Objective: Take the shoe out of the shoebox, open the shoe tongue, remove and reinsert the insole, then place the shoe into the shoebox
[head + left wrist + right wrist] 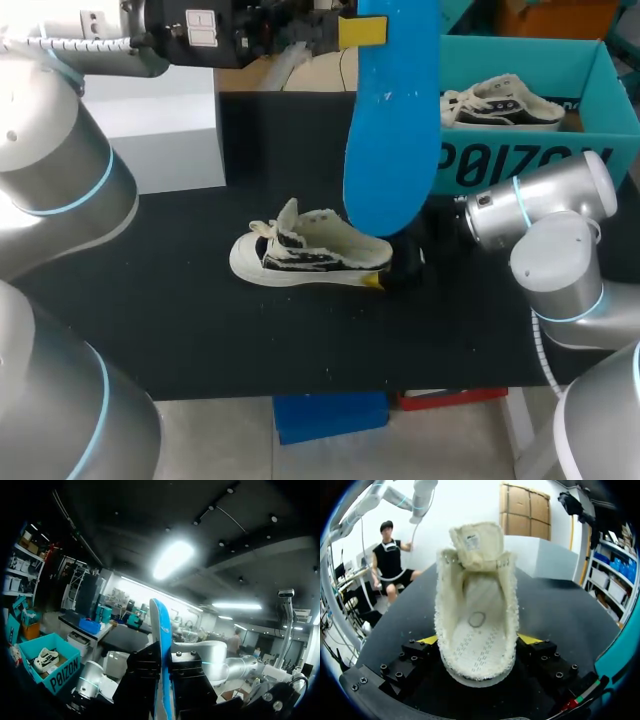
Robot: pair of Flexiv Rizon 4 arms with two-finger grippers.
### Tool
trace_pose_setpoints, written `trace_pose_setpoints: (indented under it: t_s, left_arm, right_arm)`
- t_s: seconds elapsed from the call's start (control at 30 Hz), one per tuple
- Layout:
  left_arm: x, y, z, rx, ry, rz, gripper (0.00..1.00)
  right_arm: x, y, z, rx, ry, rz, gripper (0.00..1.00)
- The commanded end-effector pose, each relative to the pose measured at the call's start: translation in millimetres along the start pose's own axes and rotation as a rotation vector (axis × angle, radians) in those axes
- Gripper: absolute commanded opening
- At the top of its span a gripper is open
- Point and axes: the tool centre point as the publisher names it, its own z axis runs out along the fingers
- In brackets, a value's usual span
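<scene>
Insole (390,130): blue, raised and closest to the head cam. Long axis roughly vertical, top end clamped, bottom end hanging over the shoe's heel end. Looks clear of the shoe, but the overlap makes that hard to judge.
Left claw (164,680): closed on the insole, black fingers pressing its two flat faces. Own wrist cam sees the insole edge-on.
Shoe (305,258): cream and black sneaker, upright on its sole mid-worktop (200,330). Long axis runs left-right in the head view, toe to robot's left, heel to its right.
Tongue (476,542): lifted and folded toward the toe, opening wide, stitched inner base showing.
Right claw (477,641): low at the heel, yellow tips pressed on both sides, gripping the shoe. Toe points away from it.
Shoebox (520,165): teal, open-topped, at the worktop's far right, well apart from the shoe. Second sneaker (500,105) lies inside.
</scene>
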Motion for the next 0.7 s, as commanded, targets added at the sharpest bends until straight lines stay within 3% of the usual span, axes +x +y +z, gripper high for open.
trace_pose_setpoints:
  t_s: [0.03,0.37,0.7]
  left_arm:
    - [0.8,0.4,0.7,-0.001,-0.005,-0.001,0.0]
    - [0.8,0.4,0.7,-0.001,-0.005,-0.001,0.0]
    - [0.8,0.4,0.7,-0.001,-0.005,-0.001,0.0]
  right_arm:
    - [-2.2,1.8,-6.1,0.039,0.002,0.004,1.0]
    - [1.5,6.2,-27.3,0.165,0.008,0.023,1.0]
    - [1.6,23.6,-44.5,0.484,-0.003,0.001,1.0]
